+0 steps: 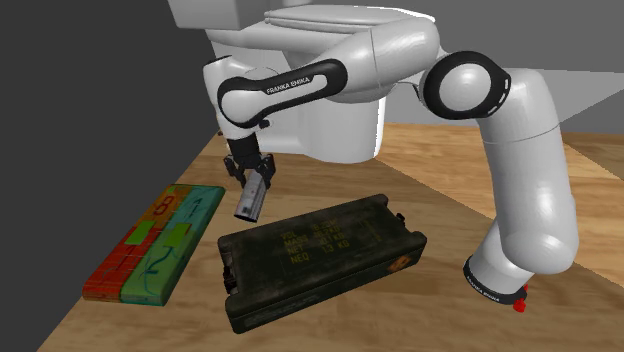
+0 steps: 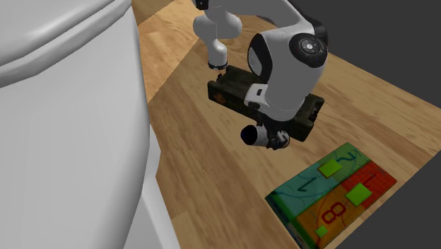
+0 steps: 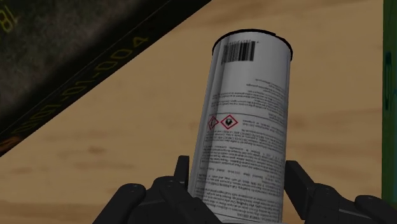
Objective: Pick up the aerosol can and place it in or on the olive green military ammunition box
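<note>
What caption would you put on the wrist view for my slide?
Tool clasping a white-labelled aerosol can over the wooden surface, with the dark ammunition box close by.

Can (image 3: pixel 248 127): was white, with a black barcode, fine print and red-edged hazard diamonds.
Ammunition box (image 1: pixel 320 255): was dark olive, with yellow lettering.
Board (image 1: pixel 160 245): was teal, orange and red, with green squares.
Floor (image 2: pixel 205 170): showed tan wood grain.
</note>
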`<state>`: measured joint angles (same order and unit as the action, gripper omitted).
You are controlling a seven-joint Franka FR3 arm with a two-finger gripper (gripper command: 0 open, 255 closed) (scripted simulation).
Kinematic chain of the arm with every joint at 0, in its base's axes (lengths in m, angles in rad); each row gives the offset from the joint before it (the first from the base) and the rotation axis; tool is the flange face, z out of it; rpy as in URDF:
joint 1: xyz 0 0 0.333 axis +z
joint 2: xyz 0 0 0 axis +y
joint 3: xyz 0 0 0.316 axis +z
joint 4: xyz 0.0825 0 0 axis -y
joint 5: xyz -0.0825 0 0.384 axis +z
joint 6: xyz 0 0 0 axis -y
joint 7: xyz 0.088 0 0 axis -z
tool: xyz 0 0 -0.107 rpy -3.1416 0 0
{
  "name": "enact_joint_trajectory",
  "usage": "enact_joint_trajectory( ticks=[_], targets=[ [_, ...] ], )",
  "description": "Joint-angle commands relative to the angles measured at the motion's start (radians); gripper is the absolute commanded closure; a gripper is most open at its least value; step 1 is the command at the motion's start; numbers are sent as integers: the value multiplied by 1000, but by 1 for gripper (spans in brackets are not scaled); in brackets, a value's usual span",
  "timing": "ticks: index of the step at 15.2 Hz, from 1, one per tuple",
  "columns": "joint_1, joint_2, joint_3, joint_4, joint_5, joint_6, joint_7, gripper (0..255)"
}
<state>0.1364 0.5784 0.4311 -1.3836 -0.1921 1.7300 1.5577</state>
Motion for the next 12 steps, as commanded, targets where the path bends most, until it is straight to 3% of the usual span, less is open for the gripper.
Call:
enact_joint_trajectory(
  ticks=[1,12],
  targets=[
    [0,-5,1,19,2,-24,-2,255],
    [14,-19,7,148,10,-163,-8,255]
  ],
)
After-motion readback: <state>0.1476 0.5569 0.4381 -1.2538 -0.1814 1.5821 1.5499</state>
